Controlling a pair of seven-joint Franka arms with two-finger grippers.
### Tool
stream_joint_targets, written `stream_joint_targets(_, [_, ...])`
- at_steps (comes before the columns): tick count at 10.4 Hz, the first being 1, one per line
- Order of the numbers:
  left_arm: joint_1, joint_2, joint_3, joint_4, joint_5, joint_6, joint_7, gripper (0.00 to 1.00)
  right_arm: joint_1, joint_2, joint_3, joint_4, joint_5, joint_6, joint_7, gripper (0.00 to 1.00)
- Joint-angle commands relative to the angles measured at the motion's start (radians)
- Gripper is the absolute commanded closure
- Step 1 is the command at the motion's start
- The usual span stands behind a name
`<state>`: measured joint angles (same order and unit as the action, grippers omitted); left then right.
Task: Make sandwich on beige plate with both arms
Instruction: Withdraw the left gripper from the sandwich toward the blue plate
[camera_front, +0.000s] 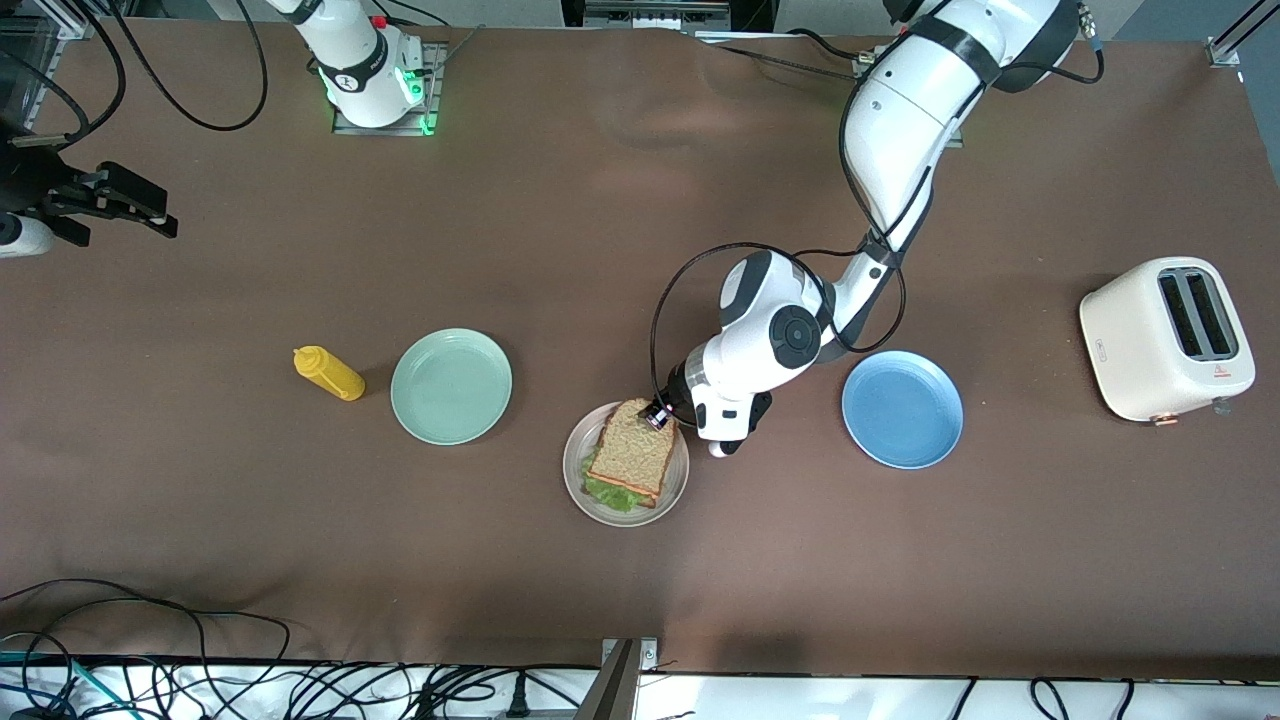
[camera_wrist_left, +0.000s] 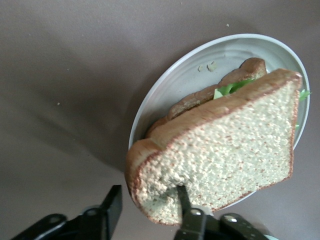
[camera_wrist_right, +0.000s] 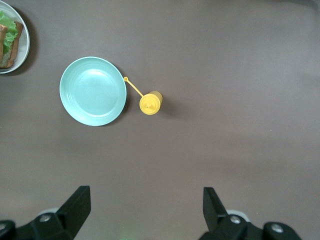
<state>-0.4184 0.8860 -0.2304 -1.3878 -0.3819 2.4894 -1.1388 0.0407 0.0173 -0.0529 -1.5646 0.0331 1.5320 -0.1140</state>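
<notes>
Sandwich (camera_front: 632, 462) is seen lying on the beige plate (camera_front: 577, 480), which sits between the mint plate (camera_front: 451, 385) and the blue plate (camera_front: 902, 408), nearer the front camera than both. Lettuce (camera_front: 607, 491) shows at the sandwich's edge nearest that camera.

Left gripper (camera_front: 660, 417) is placed at the sandwich's corner toward the robots' bases. In the left wrist view the fingers (camera_wrist_left: 184, 200) are parted: one lies on the top slice (camera_wrist_left: 225, 155), the other stands clear of the crust, beside it. The slice is not clamped.

Right gripper (camera_front: 135, 207) is held up over bare table at the right arm's end, waiting, jaws spread wide, nothing between them.

Yellow bottle (camera_front: 328, 373) is noted just beside the mint plate. Toaster (camera_front: 1167, 338) stands at the left arm's end.
</notes>
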Motion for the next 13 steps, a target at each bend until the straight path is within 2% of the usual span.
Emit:
stream_joint_targets(1, [0.003,-0.008,0.003,0.013,-0.019,-0.009,0.021,0.0,-0.001,0.009,0.004,0.025,-0.009,-0.021,0.002,0.0])
stream_joint_targets(3, [0.004,-0.028,0.003,0.013,-0.019,-0.038,0.019,0.0,-0.001,0.009,0.004,0.025,-0.01,-0.021,0.002,0.0])
stream_joint_targets(7, [0.07,-0.14,0.002,0.012,-0.017,-0.243,0.021,0.0,-0.001,0.01,0.004,0.025,-0.01,-0.021,0.002,0.0])
stream_joint_targets(9, [0.102,-0.211,0.028,0.001,0.015,-0.408,0.019,0.0,-0.001,0.009,0.004,0.025,-0.01,-0.023,0.002,0.0])
stream_joint_targets(10, [0.112,-0.243,0.043,0.0,0.123,-0.493,0.007,0.0,-0.001,0.009,0.004,0.025,-0.01,-0.023,0.002,0.0])
stream_joint_targets(11, [0.112,-0.283,0.051,0.0,0.285,-0.571,-0.022,0.0,-0.002,0.009,0.004,0.025,-0.01,-0.023,0.002,0.0])
stream_joint_targets(12, [0.124,-0.324,0.051,-0.002,0.37,-0.633,-0.042,0.0,-0.002,0.009,0.004,0.025,-0.012,-0.023,0.002,0.0])
stream_joint_targets(13, [0.156,-0.366,0.051,-0.002,0.388,-0.679,-0.033,0.0,-0.002,0.009,0.004,0.025,-0.012,-0.023,0.002,0.0])
